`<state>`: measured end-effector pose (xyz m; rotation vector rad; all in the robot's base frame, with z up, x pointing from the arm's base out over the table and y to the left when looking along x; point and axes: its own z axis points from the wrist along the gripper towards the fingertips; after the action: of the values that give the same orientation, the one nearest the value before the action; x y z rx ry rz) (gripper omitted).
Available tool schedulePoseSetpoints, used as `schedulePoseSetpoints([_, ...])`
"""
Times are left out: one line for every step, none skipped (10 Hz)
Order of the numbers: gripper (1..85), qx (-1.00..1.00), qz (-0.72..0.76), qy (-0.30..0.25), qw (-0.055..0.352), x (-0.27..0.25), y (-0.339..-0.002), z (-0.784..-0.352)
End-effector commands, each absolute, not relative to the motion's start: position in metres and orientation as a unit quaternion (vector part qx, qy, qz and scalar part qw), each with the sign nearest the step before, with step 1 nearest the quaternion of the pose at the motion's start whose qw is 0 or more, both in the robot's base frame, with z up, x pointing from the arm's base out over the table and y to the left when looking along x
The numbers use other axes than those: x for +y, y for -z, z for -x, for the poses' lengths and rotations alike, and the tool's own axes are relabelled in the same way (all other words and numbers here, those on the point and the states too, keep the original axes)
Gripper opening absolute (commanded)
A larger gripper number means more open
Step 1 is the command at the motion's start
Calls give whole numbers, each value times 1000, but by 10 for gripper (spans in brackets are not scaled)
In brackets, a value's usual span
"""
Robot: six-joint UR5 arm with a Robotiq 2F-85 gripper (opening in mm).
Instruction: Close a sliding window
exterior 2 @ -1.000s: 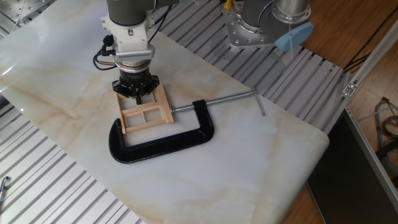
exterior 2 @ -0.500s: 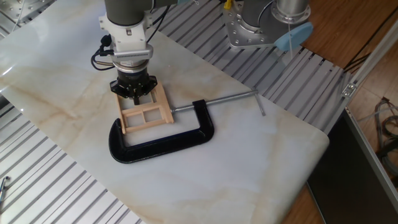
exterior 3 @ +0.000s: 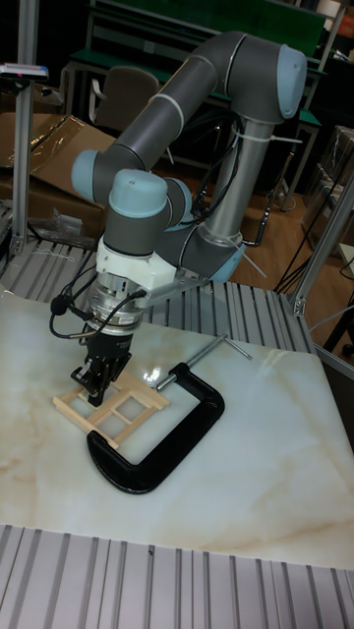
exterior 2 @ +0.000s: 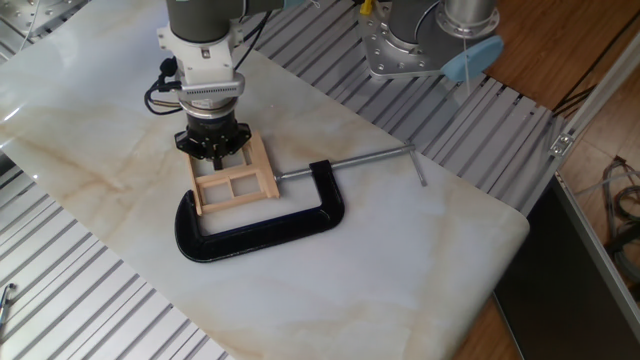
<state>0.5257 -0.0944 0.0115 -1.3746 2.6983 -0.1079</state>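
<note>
The sliding step itself is judged to be in hand: the gripper (exterior 2: 217,157) is set down on the far end of the sliding window (exterior 2: 234,183), where a movable slat is presumably engaged by the fingertips. The fingers are closed, not spread, as can be seen in the tall fixed view (exterior 3: 95,393). The sliding window is laid flat on the marble worktop (exterior 2: 400,260), toward its left side and well apart from every edge, and it is held in the mouth of a black C-clamp (exterior 2: 255,228), whose steel screw (exterior 2: 350,160) is pointed toward the right rear edge. For the next move, a steady push along the frame's rails is called for, with the pressure kept light so that the thin wood is not bent
</note>
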Motion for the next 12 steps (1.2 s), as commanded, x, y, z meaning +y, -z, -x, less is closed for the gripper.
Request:
schedulePoseSetpoints([7,895,442,31,52,-96,-17,-521])
schedulePoseSetpoints([7,898,435,29,49,-94,-17,-519])
schedulePoseSetpoints([7,904,425,29,43,-92,-17,-515])
schedulePoseSetpoints([7,908,417,33,33,-91,-21,-508])
schedulePoseSetpoints([7,913,406,36,22,-88,-28,-496])
schedulePoseSetpoints([7,917,398,37,12,-84,-35,-485])
schedulePoseSetpoints([7,920,390,36,5,-79,-39,-475])
schedulePoseSetpoints([7,921,388,35,0,-75,-42,-467])
schedulePoseSetpoints([7,921,387,34,-3,-71,-44,-459])
schedulePoseSetpoints([7,919,392,36,0,-71,-43,-459])
schedulePoseSetpoints([7,916,400,37,3,-74,-41,-467])
schedulePoseSetpoints([7,912,409,35,7,-78,-38,-479])
